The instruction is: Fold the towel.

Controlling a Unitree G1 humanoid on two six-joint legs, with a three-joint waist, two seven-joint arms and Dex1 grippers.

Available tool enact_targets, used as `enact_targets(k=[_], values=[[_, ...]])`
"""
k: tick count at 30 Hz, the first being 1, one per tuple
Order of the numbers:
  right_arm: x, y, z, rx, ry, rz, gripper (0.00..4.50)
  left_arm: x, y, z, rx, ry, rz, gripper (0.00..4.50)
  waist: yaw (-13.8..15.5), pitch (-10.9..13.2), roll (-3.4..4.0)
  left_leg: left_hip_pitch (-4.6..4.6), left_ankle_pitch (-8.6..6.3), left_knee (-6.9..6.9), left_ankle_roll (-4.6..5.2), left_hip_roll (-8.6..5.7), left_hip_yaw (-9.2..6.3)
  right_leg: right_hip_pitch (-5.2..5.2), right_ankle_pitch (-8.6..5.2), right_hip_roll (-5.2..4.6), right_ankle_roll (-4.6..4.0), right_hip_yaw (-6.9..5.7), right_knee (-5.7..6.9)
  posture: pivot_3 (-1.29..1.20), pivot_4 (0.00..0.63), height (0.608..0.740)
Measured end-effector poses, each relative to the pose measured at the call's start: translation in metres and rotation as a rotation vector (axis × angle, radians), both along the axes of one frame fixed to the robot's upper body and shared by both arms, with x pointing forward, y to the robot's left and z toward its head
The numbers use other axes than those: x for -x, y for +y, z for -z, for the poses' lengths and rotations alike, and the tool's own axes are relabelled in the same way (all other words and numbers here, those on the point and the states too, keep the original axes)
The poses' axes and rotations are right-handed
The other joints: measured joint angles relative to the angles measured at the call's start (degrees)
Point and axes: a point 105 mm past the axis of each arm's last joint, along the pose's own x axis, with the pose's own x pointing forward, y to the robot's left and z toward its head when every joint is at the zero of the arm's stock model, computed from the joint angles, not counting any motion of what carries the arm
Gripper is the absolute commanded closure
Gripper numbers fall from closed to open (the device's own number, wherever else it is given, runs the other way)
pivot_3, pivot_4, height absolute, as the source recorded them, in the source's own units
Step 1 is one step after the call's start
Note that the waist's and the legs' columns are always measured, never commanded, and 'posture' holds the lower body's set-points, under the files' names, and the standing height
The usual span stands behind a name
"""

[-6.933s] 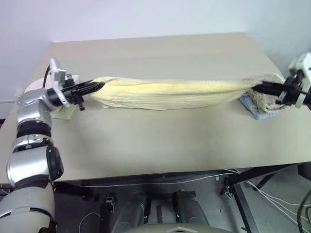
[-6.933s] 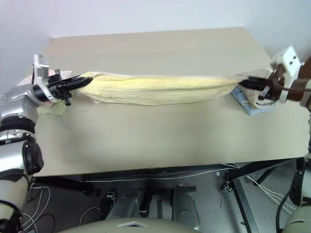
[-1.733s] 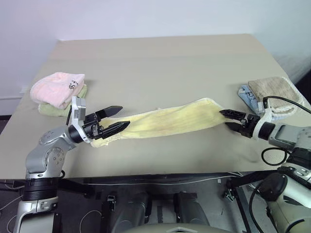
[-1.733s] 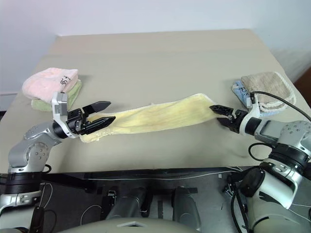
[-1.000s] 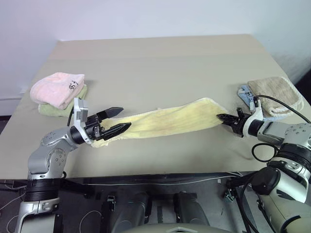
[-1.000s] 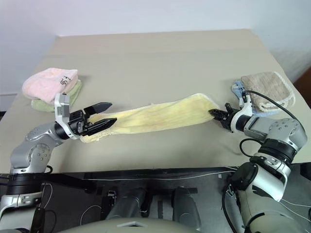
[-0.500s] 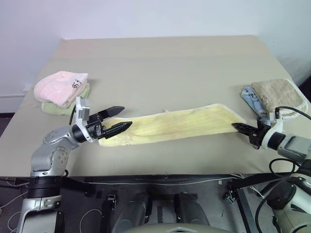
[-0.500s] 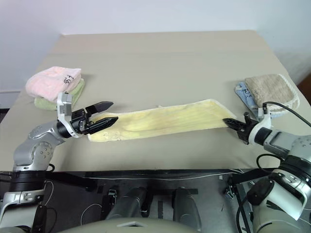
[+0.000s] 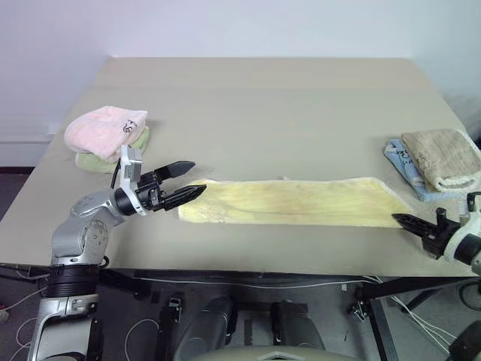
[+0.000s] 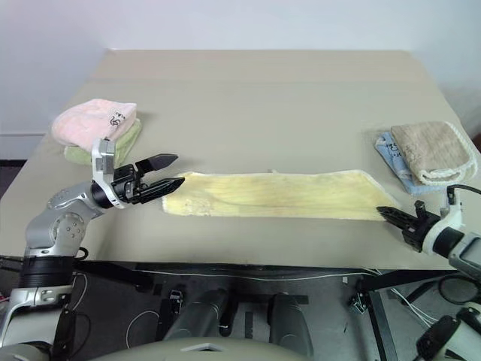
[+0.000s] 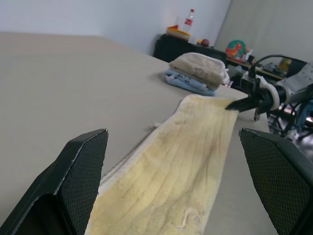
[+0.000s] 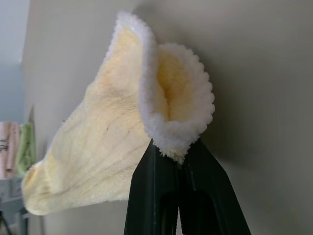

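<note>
The towel (image 9: pixel 301 203) is a long pale yellow strip lying flat along the front half of the table (image 9: pixel 263 98), running left to right. My left gripper (image 9: pixel 199 176) is open at the towel's left end, its fingers (image 11: pixel 73 186) wide apart on either side of the cloth without gripping it. My right gripper (image 10: pixel 379 210) is low near the table's front right edge. It is shut on the towel's right corner, and the fluffy hem (image 12: pixel 171 112) bulges up out of the closed fingers (image 12: pixel 146 196).
A pink folded towel (image 9: pixel 105 129) lies on a green one at the left edge. A beige towel (image 9: pixel 442 156) lies on a blue one at the right edge. The far half of the table is bare. The front edge runs just below the yellow strip.
My right gripper, still shut on the towel's corner, has pulled right and toward the front edge, stretching the towel into a straighter, flatter strip. The left gripper has opened at the left end.
</note>
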Motion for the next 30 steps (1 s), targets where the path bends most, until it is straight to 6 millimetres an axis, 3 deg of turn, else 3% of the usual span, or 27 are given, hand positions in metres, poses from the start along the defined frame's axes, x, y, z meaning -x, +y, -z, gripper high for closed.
enact_targets(k=[7,11,18,21,30], values=[[-0.017,0.035,-0.054,0.212,-0.231,-0.216,4.45,0.000,-0.004,0.003,-0.003,0.007,0.012,0.00,-1.68,-0.02,0.05,0.00,0.01,-0.03,0.00,0.01,0.00,-0.03,0.01,0.01,0.03,0.00,0.02,0.00,0.150,0.740],[-0.022,0.060,-0.064,0.274,-0.271,-0.341,4.45,-0.001,-0.004,0.002,-0.004,-0.005,0.007,0.00,-1.26,-0.02,0.05,-0.04,0.00,-0.04,0.00,0.02,-0.01,-0.09,0.01,0.00,0.03,0.00,0.01,0.00,0.150,0.740],[-0.025,0.122,-0.082,0.390,-0.352,-0.624,4.45,-0.001,-0.002,0.005,-0.007,-0.001,-0.006,0.00,-1.13,-0.02,0.05,-0.07,-0.01,-0.05,-0.03,0.02,-0.01,-0.13,0.01,-0.01,0.02,0.00,0.00,0.00,0.150,0.740],[-0.023,0.142,-0.077,0.409,-0.349,-0.722,4.45,-0.001,-0.002,0.005,-0.008,-0.001,-0.012,0.00,-0.98,-0.01,0.03,-0.11,0.00,-0.07,0.00,0.02,-0.02,-0.15,0.00,-0.01,0.02,-0.01,-0.03,0.00,0.150,0.740],[-0.029,0.182,-0.025,0.548,-0.314,-0.889,4.45,-0.001,0.000,0.006,-0.015,-0.007,-0.021,0.00,-1.12,-0.01,0.03,-0.12,0.00,-0.06,-0.01,0.01,-0.02,-0.21,0.01,0.00,0.03,0.00,-0.01,0.00,0.150,0.740]])
